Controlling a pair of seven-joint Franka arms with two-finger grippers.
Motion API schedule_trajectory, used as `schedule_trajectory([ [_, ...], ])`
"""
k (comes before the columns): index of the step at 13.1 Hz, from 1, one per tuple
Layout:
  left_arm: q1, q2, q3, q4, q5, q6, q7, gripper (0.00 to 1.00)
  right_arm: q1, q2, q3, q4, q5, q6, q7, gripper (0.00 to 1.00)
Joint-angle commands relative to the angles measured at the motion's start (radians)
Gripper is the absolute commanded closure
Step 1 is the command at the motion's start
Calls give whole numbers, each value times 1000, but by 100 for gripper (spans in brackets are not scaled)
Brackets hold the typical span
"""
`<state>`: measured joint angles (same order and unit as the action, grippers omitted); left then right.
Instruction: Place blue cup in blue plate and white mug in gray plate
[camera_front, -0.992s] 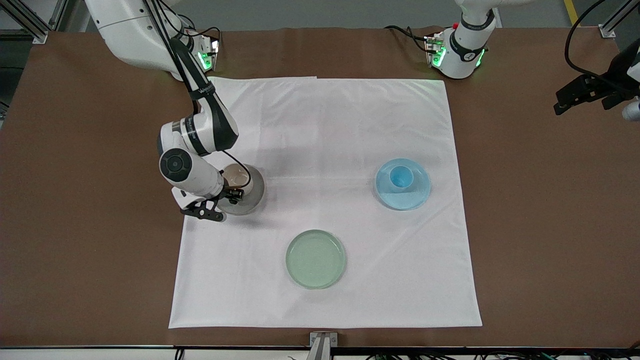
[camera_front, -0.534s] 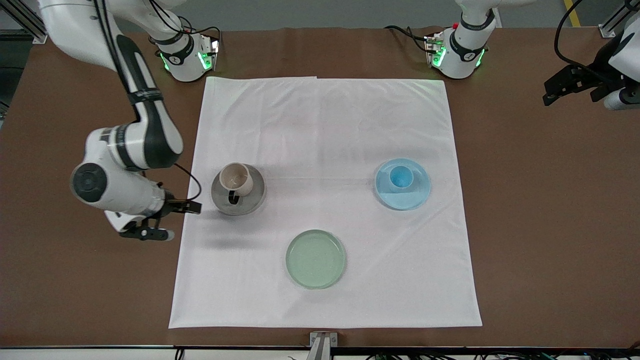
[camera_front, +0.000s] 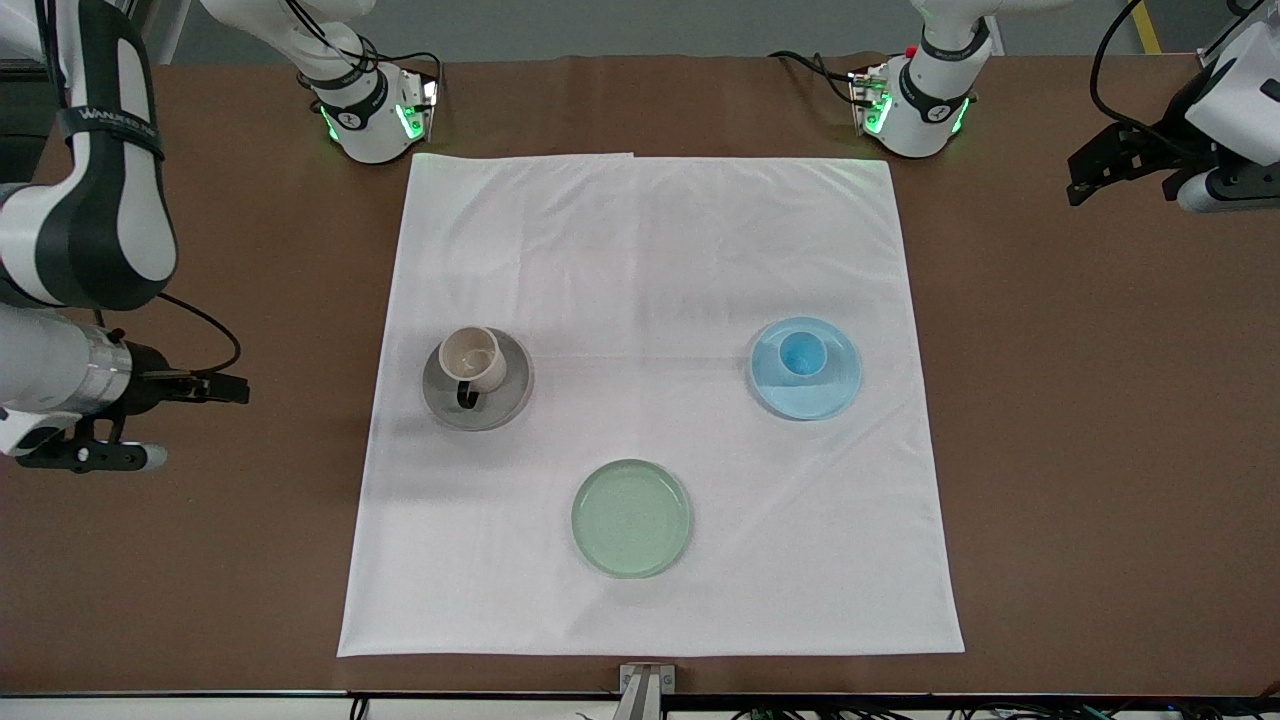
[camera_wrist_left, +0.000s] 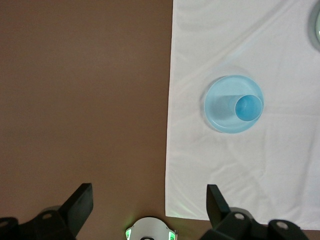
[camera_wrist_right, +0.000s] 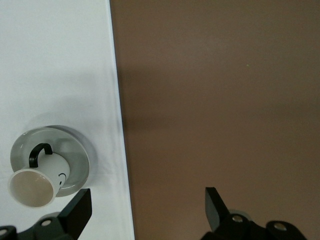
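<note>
The white mug (camera_front: 472, 360) stands on the gray plate (camera_front: 500, 400), its dark handle toward the front camera. It also shows in the right wrist view (camera_wrist_right: 34, 184) on the gray plate (camera_wrist_right: 75, 152). The blue cup (camera_front: 802, 353) stands in the blue plate (camera_front: 825, 395); the left wrist view shows the cup (camera_wrist_left: 248, 108) and plate (camera_wrist_left: 217, 117). My right gripper (camera_front: 150, 420) (camera_wrist_right: 147, 192) is open and empty over bare table at the right arm's end. My left gripper (camera_front: 1140, 175) (camera_wrist_left: 150, 188) is open and empty over bare table at the left arm's end.
A pale green plate (camera_front: 631, 518) lies empty on the white cloth (camera_front: 650, 250), nearer to the front camera than the other two plates. The brown table (camera_front: 1100, 450) runs bare along both sides of the cloth. Part of another, parked arm shows in the left wrist view.
My right gripper has let go of the white mug, left it on the gray plate, and drawn away off the cloth toward the right arm's end. My left gripper shifted slightly.
</note>
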<state>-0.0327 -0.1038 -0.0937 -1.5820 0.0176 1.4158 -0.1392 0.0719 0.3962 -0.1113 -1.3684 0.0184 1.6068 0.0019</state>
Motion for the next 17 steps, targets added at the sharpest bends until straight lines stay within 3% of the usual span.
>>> schedule_trajectory([
  [1,-3,-28,-3,-30,-10,29,12,0,-67,-5,18,41,-9,-62,-43,0],
  [3,-4,-25,-3,-30,-10,34,12,0,-83,-7,19,110,-9,-105,-42,0],
  [10,-4,-24,-6,-29,-8,55,20,0,-104,-43,24,109,15,-168,-40,0],
  [17,-4,-17,-8,-30,-10,61,20,0,-84,-324,28,-144,0,-163,-45,0],
])
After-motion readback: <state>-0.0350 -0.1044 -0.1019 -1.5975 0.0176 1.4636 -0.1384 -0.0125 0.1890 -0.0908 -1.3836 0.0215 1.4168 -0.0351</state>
